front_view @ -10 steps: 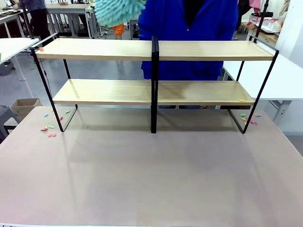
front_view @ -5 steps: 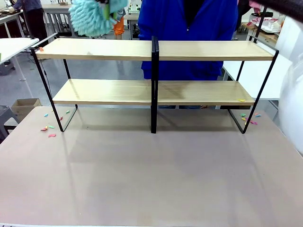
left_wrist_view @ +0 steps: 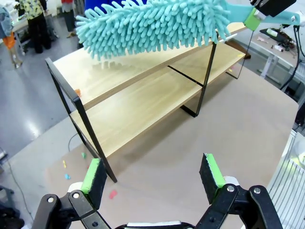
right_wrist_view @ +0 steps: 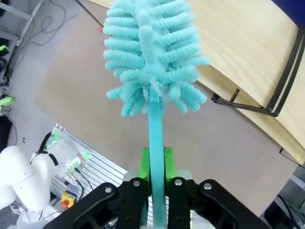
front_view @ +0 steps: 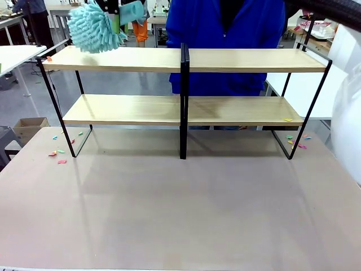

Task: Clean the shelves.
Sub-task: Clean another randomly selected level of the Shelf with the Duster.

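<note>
Compared with one second earlier, the teal duster is seen shifted leftward and lower, from above the middle of the shelves to just over the left end of the upper board; contact cannot be told. Its handle is clamped between the pads of the right gripper. The left gripper is held empty, jaws apart, above the desk. The shelves stand at the desk's far edge, before a person in blue. Coloured scraps are scattered near both end frames; a cardboard box is seen on the grey floor at left.
</note>
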Controlling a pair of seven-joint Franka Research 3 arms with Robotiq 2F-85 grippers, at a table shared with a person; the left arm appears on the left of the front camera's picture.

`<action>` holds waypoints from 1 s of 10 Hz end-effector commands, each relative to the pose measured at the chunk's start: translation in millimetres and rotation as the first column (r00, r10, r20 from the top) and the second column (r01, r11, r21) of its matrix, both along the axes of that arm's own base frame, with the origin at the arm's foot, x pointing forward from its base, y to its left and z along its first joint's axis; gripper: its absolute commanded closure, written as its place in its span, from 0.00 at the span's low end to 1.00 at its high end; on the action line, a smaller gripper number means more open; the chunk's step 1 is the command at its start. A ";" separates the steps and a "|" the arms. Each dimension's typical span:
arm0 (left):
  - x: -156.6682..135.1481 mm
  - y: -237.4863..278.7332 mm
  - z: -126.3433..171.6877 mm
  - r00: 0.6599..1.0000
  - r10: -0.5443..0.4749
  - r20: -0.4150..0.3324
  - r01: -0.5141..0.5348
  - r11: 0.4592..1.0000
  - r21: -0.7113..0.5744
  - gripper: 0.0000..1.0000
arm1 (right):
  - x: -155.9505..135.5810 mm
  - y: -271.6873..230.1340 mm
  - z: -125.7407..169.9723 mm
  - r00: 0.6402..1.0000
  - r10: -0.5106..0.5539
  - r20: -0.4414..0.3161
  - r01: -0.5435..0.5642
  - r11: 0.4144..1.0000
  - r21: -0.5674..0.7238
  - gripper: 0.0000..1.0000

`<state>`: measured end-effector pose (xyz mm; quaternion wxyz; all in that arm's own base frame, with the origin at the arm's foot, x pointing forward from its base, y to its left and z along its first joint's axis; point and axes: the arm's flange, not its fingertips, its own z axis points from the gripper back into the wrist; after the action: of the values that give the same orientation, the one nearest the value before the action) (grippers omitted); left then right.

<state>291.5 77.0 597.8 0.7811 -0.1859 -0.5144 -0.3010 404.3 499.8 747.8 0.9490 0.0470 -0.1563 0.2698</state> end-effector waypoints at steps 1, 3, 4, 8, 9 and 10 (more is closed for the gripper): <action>0.6 0.9 -0.9 1.000 -0.011 0.008 0.011 1.000 -0.004 0.00 | -6.7 4.4 -5.5 0.999 0.032 0.018 -0.032 0.999 -0.003 0.88; 0.6 0.9 -0.9 1.000 -0.011 0.008 0.011 1.000 -0.004 0.00 | -4.5 9.9 -11.5 0.999 -0.020 0.046 0.017 0.998 0.054 0.88; 0.6 0.9 -0.9 1.000 -0.011 0.008 0.011 1.000 -0.004 0.00 | -3.7 20.0 -14.2 0.997 -0.049 0.058 0.047 0.998 0.039 0.88; 0.6 0.9 -0.9 1.000 -0.011 0.008 0.011 1.000 -0.004 0.00 | 0.1 67.1 -25.0 0.999 0.021 0.031 -0.020 1.000 -0.020 0.88; 0.6 0.9 -0.9 1.000 -0.011 0.008 0.011 1.000 -0.004 0.00 | 0.1 66.5 -24.1 0.999 0.050 0.009 -0.050 0.999 0.004 0.88; 0.6 0.9 -0.9 1.000 -0.011 0.008 0.011 1.000 -0.004 0.00 | 0.8 60.7 -22.8 0.995 0.097 -0.017 -0.096 0.993 0.072 0.88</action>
<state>291.5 77.1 597.8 0.7812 -0.1859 -0.5144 -0.3010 393.7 555.7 705.0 0.9418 0.0582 -0.1559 0.2922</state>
